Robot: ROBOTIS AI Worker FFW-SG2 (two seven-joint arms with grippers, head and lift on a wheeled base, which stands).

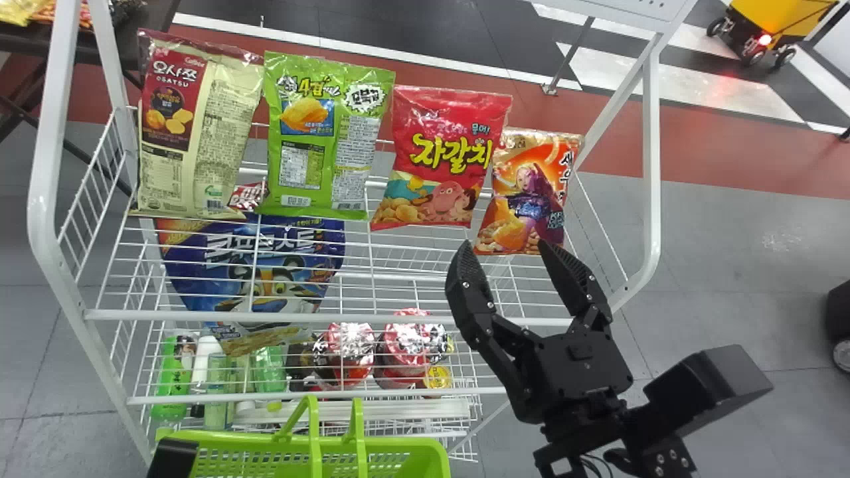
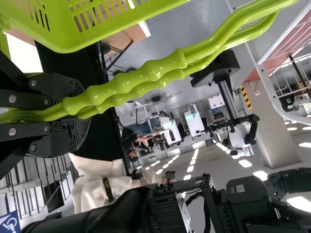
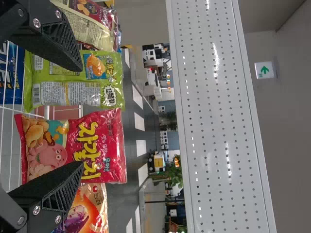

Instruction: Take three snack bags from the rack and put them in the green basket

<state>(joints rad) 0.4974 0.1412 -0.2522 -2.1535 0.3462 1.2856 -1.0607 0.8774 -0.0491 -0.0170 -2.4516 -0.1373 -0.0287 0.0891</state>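
Plainly, the red snack bag (image 1: 441, 156) was set ahead of the right pincer (image 3: 82, 116), on the far side of its gap and a little toward the right-hand finger. The bag was stood on the upper shelf of the rack (image 1: 38, 192), its long axis upright, flanked by the green bag (image 1: 322, 136) on the left and the orange bag (image 1: 524, 192) on the right, with the cream-and-red bag (image 1: 196, 129) at the row's left end. The right pincer was spread wide, with nothing held, its two fingers parted across the bag's width and its nose turned forward and slightly left; the right arm was placed nearer to the bag. By judgement, a straight advance was called for, with care that the orange bag would not be pinched too.

The left pincer (image 2: 81, 112) was clenched on the handles (image 2: 141, 80) of the green basket (image 1: 246, 439), which was held low at the rack's front, toward the left. Once gripped, the soft bag would probably be crumpled somewhat, and a lift would be needed before it was carried down leftward.
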